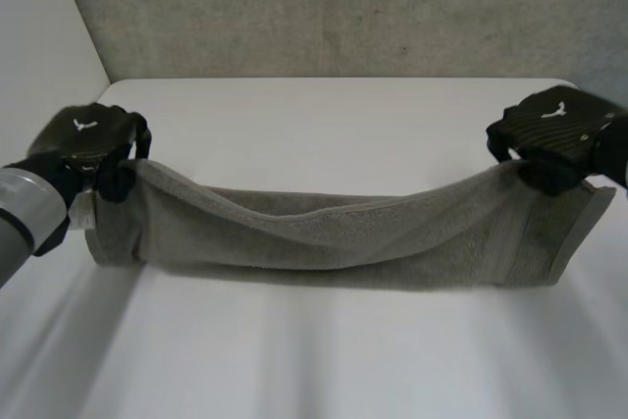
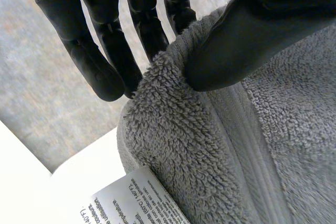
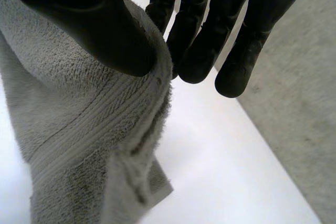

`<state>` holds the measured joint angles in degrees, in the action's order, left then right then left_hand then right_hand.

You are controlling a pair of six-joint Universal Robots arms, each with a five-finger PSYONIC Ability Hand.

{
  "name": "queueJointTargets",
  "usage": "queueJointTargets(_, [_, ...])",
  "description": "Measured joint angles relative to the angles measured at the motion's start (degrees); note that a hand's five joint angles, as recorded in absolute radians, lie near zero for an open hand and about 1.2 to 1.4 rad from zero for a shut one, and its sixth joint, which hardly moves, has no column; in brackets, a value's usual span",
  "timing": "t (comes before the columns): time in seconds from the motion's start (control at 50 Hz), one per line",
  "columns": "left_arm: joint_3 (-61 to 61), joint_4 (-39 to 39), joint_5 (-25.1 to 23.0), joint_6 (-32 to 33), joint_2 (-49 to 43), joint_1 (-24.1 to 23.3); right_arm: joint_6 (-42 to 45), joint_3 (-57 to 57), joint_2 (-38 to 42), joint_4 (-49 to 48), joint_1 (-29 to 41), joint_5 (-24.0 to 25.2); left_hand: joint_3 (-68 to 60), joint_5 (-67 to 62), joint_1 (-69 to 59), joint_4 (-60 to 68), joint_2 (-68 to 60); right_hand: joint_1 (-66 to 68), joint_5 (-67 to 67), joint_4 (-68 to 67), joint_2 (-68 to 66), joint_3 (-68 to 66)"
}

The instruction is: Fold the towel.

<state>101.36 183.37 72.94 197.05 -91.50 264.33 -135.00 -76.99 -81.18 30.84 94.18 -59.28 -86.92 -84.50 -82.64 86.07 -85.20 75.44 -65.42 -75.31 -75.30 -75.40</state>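
Towel | pinched: left hand, right hand | table, grey wall behind

Left hand and right hand were matte black with segmented fingers. Each back had a small white mark. Left arm was silver-grey.

I log: towel strung across table, blocking middle; open surface beyond towel and before towel; wall behind towel.

White table, grey speckled wall behind it
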Motion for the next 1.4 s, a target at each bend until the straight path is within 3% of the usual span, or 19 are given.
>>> queueJointTargets(0.4, [-12.87, 1.19, 0.77, 0.08, -23.96, -0.31, -0.28, 5.05, 19.64, -6.63, 2.74, -2.73, 3.47, 0.17, 0.05, -2.86, 1.61, -0.77, 0.90, 0.01, 0.00, 0.54])
queueJointTargets(0.62, [-19.38, 1.10, 1.23, 2.66, -29.65, -1.45, -0.36, 10.37, 26.44, -10.35, 5.25, -5.79, 5.85, 2.72, 0.18, -5.08, 4.09, -0.81, 0.94, 0.01, 0.00, 0.54])
queueJointTargets(0.82, [-23.08, 1.31, 5.62, 10.02, -30.91, -2.05, -0.97, 12.26, 28.23, -14.63, 7.32, -7.78, 6.50, 3.11, 0.52, -5.62, 4.59, -0.70, 0.77, 0.01, 0.00, 0.44])
queueJointTargets(1.02, [-23.65, 1.39, 5.97, 11.78, -29.96, -2.39, -1.75, 12.14, 25.14, -17.13, 7.63, -9.06, 22.22, 20.05, 18.54, -21.72, 21.09, -0.81, 0.94, 0.02, 0.01, 0.54])
queueJointTargets(1.18, [-23.72, 1.44, 6.03, 15.10, -32.34, -2.66, -1.75, 12.34, 27.83, -17.02, 7.59, -9.12, 35.05, 32.51, 30.68, -33.70, 33.32, -3.26, 3.31, 3.12, 3.20, 3.11])
queueJointTargets(1.28, [-24.13, 1.63, 6.33, 16.55, -33.77, -2.68, -1.79, 12.43, 29.30, -17.18, 7.61, -9.31, 47.81, 45.65, 43.31, -46.51, 45.34, -14.47, 13.94, 13.28, 14.28, 13.55])
queueJointTargets(1.4, [-24.68, 1.89, 7.46, 16.68, -33.94, -2.62, -2.98, 12.84, 29.62, -17.73, 7.84, -10.84, 57.55, 55.79, 52.41, -55.90, 55.19, -57.16, 59.01, 57.07, 57.54, 56.89])
